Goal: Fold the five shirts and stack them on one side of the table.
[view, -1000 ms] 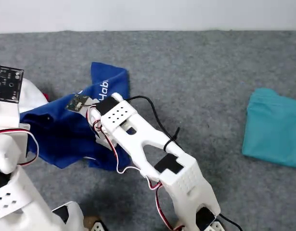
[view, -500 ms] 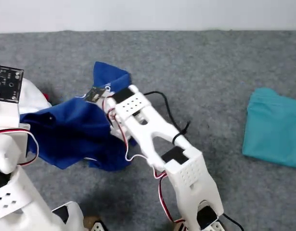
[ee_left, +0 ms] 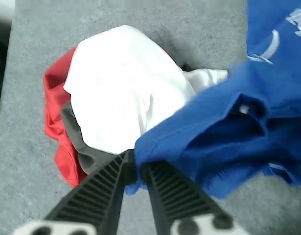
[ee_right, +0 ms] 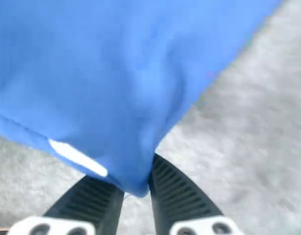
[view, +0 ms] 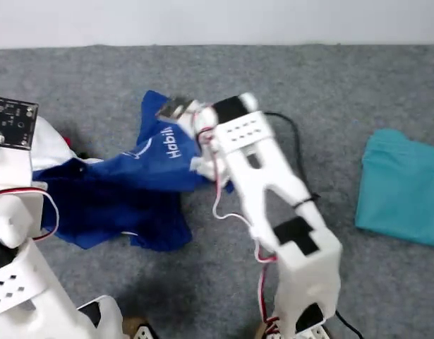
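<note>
Fuzzy grey felt covers the table (view: pixel 308 92). The limp, crumpled blue shirt (view: pixel 111 191) hangs between the arms. The left gripper (ee_left: pixel 135 160) is closed on its hem beside a white, red and grey heap (ee_left: pixel 116 93). The right gripper (ee_right: pixel 136 181), apparently pinching a fold, has carried it farther back. A folded teal shirt (view: pixel 400 187) lies well apart.

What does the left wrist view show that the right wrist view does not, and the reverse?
Left wrist view: a white shirt lying over a red shirt and a grey shirt, and the left gripper shut on an edge of the blue shirt. Right wrist view: the right gripper shut on a fold of that shirt. Both: the blue shirt and grey table.
</note>
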Controlling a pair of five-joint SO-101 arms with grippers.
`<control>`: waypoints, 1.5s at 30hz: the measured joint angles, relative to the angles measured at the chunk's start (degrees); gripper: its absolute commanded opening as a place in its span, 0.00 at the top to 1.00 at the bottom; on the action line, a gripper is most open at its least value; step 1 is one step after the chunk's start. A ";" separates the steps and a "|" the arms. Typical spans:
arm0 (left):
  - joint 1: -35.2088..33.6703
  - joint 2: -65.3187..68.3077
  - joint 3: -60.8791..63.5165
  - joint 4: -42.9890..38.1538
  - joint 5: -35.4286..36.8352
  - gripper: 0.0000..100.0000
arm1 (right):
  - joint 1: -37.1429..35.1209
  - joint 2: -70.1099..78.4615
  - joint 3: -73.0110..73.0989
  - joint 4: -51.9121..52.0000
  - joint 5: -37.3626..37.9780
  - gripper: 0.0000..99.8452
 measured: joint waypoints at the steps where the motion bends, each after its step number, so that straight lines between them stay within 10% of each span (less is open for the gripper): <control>1: 0.00 0.00 -0.26 -1.14 0.00 0.98 | 1.05 -2.20 0.00 0.09 0.79 0.99; 25: 0.44 -0.09 -2.90 -23.65 0.00 0.98 | 15.56 -37.36 -0.09 -6.33 17.14 0.99; 45: 14.33 -0.09 -16.97 -48.97 0.00 0.98 | 28.31 -58.11 -0.09 -25.67 25.58 0.99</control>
